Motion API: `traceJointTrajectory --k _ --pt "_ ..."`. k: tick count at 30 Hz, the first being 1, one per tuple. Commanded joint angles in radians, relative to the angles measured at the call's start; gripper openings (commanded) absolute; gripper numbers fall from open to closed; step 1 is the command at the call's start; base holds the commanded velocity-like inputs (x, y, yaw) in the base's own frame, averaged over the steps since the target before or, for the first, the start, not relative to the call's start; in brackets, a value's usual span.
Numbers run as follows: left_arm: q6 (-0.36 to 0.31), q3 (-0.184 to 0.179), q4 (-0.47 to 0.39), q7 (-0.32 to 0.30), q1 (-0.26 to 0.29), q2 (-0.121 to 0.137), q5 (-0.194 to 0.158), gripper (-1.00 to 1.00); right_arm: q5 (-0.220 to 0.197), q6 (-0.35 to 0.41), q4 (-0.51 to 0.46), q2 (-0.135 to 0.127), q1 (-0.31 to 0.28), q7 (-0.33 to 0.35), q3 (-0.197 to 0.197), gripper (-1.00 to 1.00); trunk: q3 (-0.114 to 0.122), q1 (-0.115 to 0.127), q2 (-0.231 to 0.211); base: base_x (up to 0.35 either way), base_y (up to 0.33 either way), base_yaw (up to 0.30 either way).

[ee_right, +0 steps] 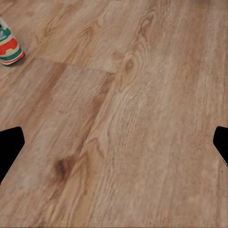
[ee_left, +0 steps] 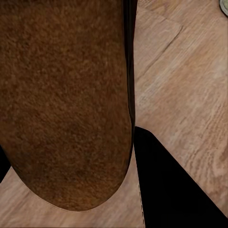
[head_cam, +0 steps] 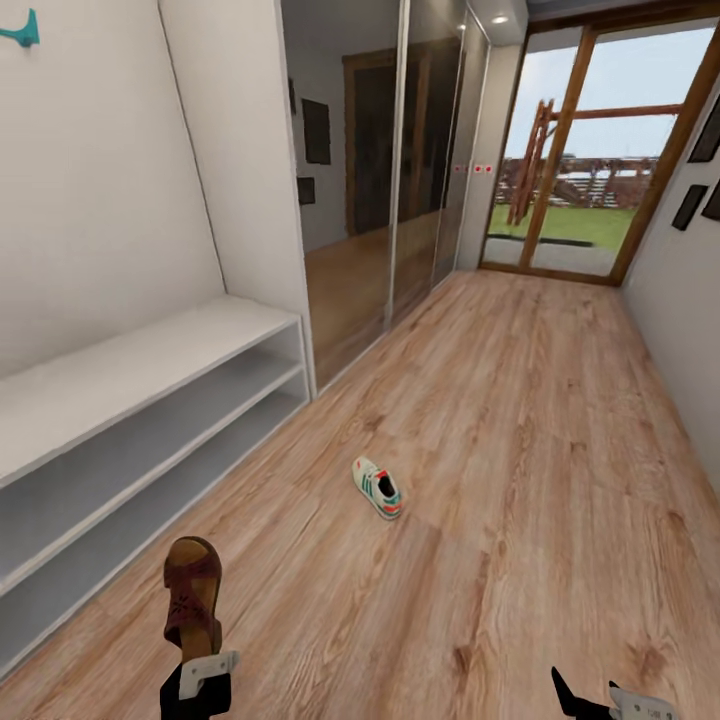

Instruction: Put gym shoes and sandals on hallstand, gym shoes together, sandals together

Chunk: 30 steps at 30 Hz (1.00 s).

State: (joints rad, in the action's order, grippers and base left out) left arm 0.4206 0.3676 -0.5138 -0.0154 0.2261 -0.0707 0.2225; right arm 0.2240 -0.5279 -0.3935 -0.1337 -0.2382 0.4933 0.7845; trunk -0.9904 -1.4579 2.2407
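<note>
While gripped by the left pincer, the sandal shows grainy brown leather.

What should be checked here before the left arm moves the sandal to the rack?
1. Sandal held in left gripper: ok, it points forward from the jaws, clear of the floor.
2. Grip firmness: cannot tell; the left wrist view shows the sole close against one finger.
3. Hallstand shelves free near the arm: ok.
4. Right gripper empty: ok, jaws apart over the corridor floor.
5. Gym shoe out of the path: ok, it lies on the floor farther ahead.
</note>
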Motion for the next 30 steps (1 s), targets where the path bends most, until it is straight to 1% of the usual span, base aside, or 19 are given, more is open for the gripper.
traceJointTrajectory --k 1,8,22,30 --pt "0.003 0.008 0.0 -0.002 0.001 -0.001 0.014 -1.0 0.009 -0.004 0.001 0.0 -0.001 0.005 0.009 1.0 -0.001 0.0 0.0 0.229 -0.233 0.223" --pt "0.003 0.008 0.0 -0.001 0.001 -0.001 0.014 -1.0 0.01 -0.006 0.001 -0.001 -0.001 0.005 0.009 1.0 -0.001 0.0 0.0 0.231 -0.244 0.076" --pt "0.003 0.008 -0.001 0.002 0.001 -0.001 0.012 -1.0 0.011 -0.003 -0.001 -0.005 -0.001 0.007 0.009 1.0 -0.001 0.0 0.0 0.233 -0.249 0.006" --pt "0.003 0.008 -0.001 0.002 0.001 -0.001 0.012 -1.0 0.011 -0.003 -0.001 -0.002 -0.001 0.007 0.009 1.0 0.003 0.0 0.0 0.208 -0.257 0.178"
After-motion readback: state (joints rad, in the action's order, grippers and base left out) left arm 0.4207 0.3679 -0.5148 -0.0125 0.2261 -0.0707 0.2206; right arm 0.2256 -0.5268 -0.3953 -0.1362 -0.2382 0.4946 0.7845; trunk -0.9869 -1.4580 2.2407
